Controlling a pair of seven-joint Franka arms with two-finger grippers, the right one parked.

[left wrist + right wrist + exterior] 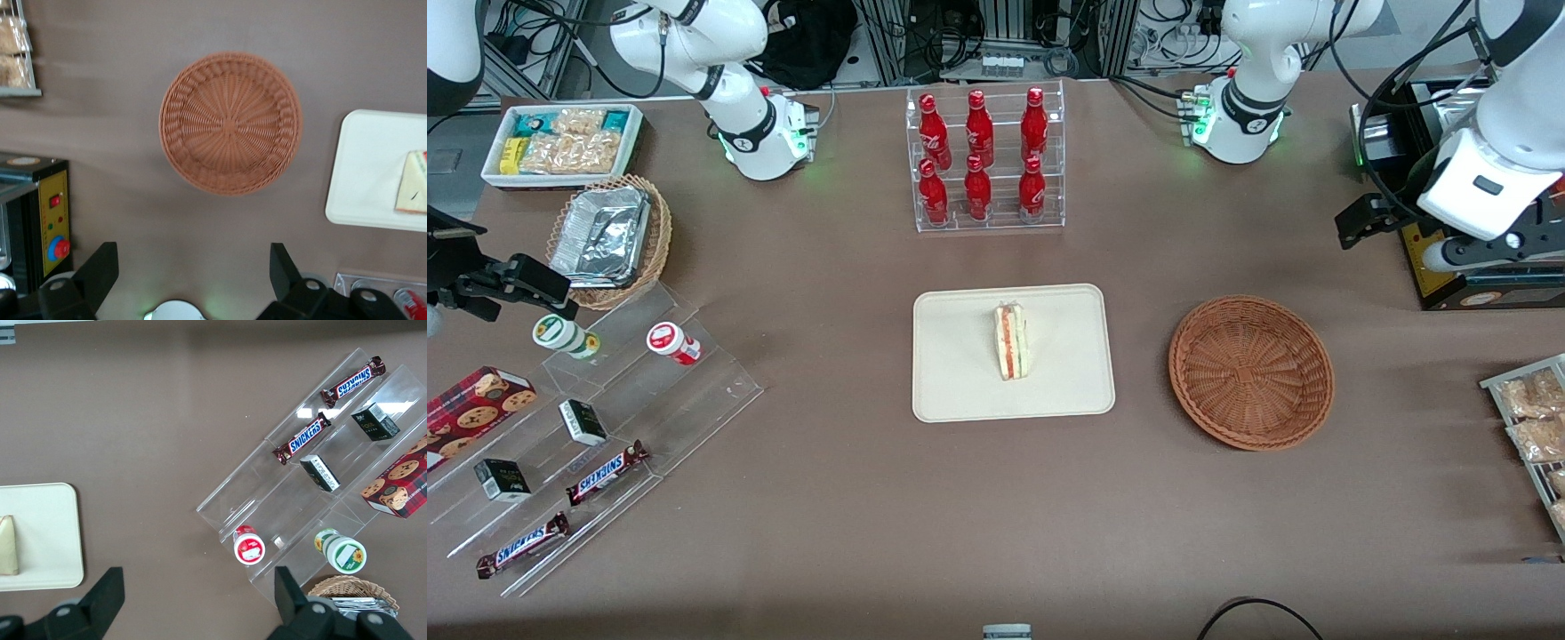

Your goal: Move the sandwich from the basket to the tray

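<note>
We found the sandwich [1012, 341] lying on the tray [951, 391], at nine o'clock from the empty basket [1251, 371], our pincer [193, 270] wide open, holding nothing, high above the counter [854, 498], so only a careless descent risked disturbing it.

Bright, even light fell from above, the foil trays [600, 236] shone with glare, and the gripper [193, 267] looked blurry up close.

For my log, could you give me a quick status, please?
Tool open, empty, raised near basket. Sandwich on tray. Basket empty.
</note>
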